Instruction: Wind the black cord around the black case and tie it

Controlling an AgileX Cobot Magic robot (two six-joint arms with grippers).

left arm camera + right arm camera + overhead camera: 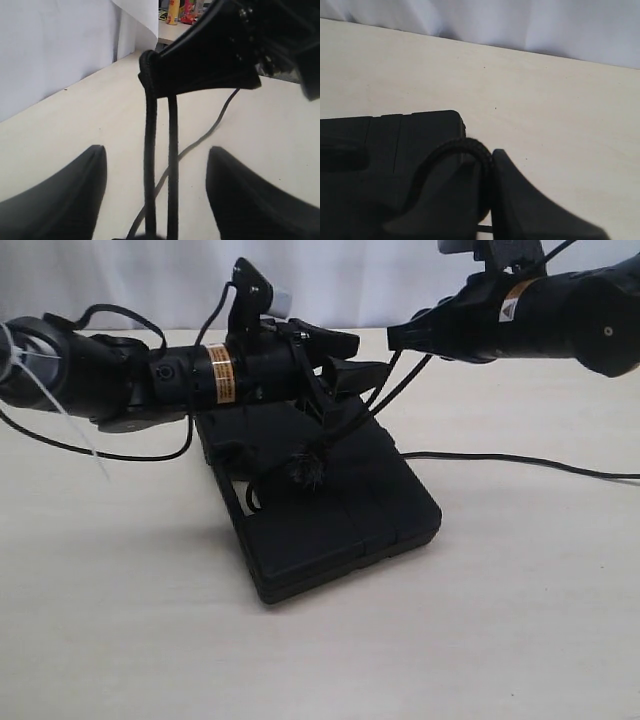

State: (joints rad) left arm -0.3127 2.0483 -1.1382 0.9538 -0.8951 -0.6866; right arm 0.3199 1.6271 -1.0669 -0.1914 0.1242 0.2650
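The black case (330, 520) lies flat in the middle of the table. The black cord (352, 425) rises from it in two taut strands, and its fuzzy knot (310, 468) rests on the case's top. My right gripper (393, 336) is shut on the cord's loop (479, 149), above the case's corner (380, 145). My left gripper (352, 358) hovers over the case's far end, open. Both strands (150, 165) pass between its fingers (70, 195) without touching them, up to the right gripper's tip (200, 60).
A thin smooth cable (520, 462) trails over the table to the right of the case, and another (100, 452) loops under the left arm. A white curtain (50, 50) closes off the back. Coloured bottles (175, 12) stand far behind.
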